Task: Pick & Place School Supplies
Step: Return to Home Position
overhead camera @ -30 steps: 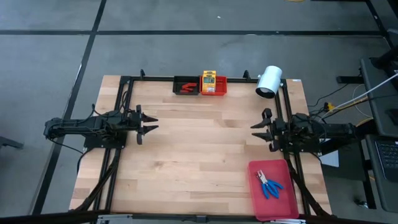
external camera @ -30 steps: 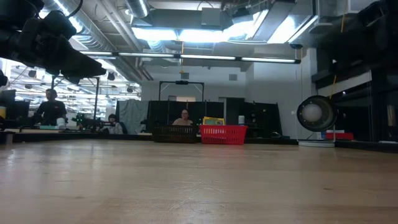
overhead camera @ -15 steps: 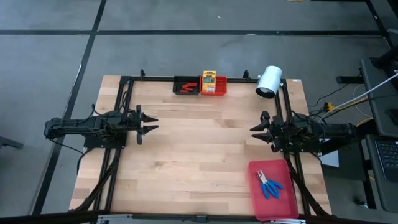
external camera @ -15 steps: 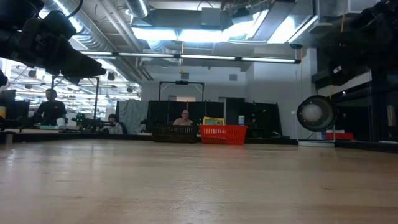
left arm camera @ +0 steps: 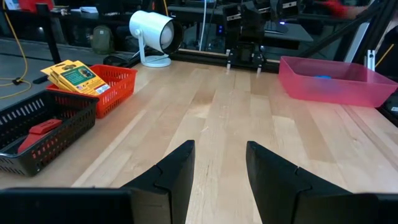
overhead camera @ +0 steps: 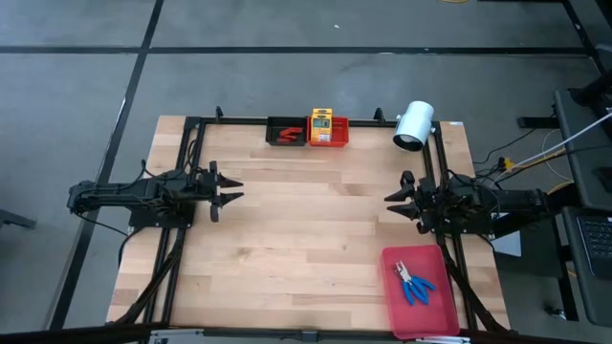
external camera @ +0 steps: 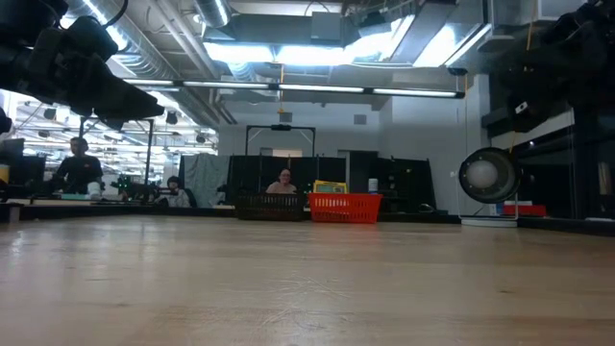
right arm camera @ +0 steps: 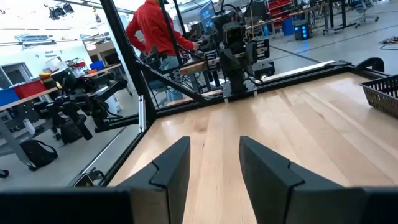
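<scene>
Yellow-and-green boxes (overhead camera: 320,125) stand in a red bin (overhead camera: 340,132) at the table's far edge, and in the left wrist view the boxes (left arm camera: 76,75) lean over its rim. Red pieces (overhead camera: 285,134) lie in the black bin (overhead camera: 273,127) beside it. One blue-handled tool lies in a flat red tray (overhead camera: 430,320) at the near right. My left gripper (overhead camera: 229,189) hovers open at the table's left side and my right gripper (overhead camera: 392,199) open at its right side. Each points level toward the table's middle with nothing between its fingers.
A white lamp (overhead camera: 414,125) stands at the far right corner. A black frame (overhead camera: 191,143) runs along the table's left, far and right edges. Bare wood (overhead camera: 306,229) spans the middle between the grippers. People sit and stand in the room beyond the table.
My right gripper has rolled a little about the line it points along, staying in place and keeping its fingers apart as before. Nothing on the table has moved.
</scene>
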